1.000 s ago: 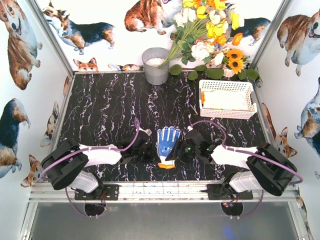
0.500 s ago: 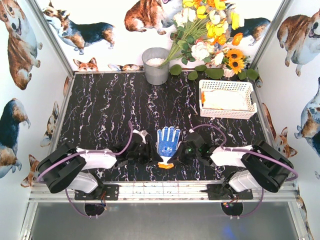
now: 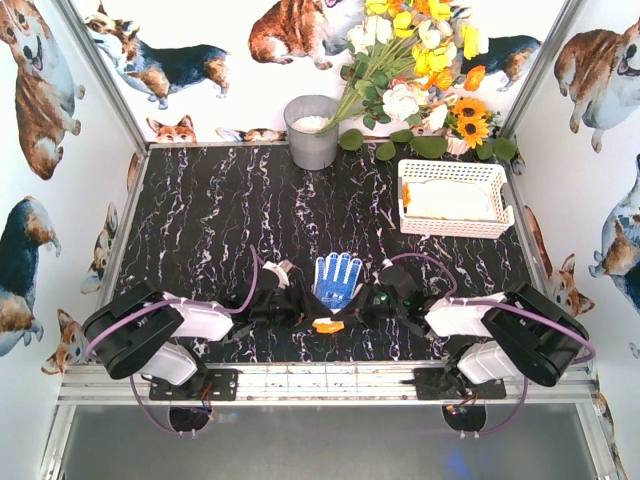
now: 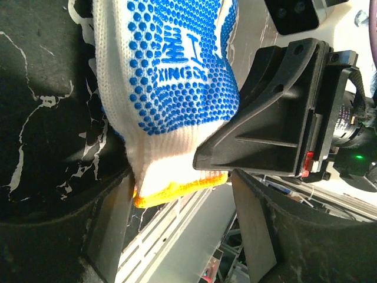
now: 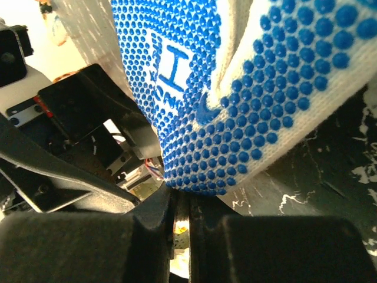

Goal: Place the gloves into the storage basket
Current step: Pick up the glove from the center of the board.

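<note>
Route: I see bare table (image 3: 220,220) from glove (image 3: 337,280) to basket (image 3: 455,228) | Obstacles: bucket (image 3: 312,135), flowers (image 3: 410,70) along far edge behind it.

Glove (image 3: 337,280): white knit, palm covered in rows of blue dots, with blue printed lettering among them. Cuff edge (image 4: 177,190) was orange-yellow.
Storage basket (image 3: 455,228): white, lattice-pattern sides; contents were white to cream, with a spot of orange at the left end.
Table (image 3: 220,220): black marble pattern with white and faintly pink veins.
Bucket (image 3: 312,135): plain grey metal.
Flowers (image 3: 420,50): yellow, white and orange blooms, one a sunflower with a dark centre; green leaves.
Walls (image 3: 40,230): white, printed with corgis in tan, black and white.
Arms (image 3: 195,318): white shells, black joints, purple cables.
</note>
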Controlling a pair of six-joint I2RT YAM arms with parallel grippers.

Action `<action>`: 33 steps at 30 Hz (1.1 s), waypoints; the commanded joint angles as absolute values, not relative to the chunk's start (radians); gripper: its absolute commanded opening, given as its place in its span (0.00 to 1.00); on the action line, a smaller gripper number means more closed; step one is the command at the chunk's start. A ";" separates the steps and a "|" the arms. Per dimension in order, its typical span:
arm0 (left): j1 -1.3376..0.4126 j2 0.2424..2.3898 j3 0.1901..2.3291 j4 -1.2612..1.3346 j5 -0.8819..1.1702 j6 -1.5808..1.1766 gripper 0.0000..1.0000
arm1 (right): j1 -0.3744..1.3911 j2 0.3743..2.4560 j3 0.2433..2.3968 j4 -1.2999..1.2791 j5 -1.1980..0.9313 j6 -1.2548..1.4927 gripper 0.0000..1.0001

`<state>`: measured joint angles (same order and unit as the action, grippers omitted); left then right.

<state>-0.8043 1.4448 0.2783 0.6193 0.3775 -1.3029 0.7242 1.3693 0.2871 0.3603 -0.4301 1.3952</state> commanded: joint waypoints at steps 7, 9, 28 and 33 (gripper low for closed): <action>-0.790 1.454 0.272 0.674 0.386 -1.331 0.71 | 0.700 1.294 0.275 0.496 -0.456 1.465 0.00; -0.790 1.460 0.279 0.698 0.394 -1.342 0.73 | 0.698 1.293 0.272 0.499 -0.459 1.469 0.00; -0.787 1.437 0.244 0.901 0.349 -1.451 0.69 | 0.698 1.295 0.253 0.547 -0.470 1.501 0.00; -0.787 1.381 0.232 0.842 0.303 -1.461 0.53 | 0.696 1.296 0.252 0.549 -0.466 1.503 0.00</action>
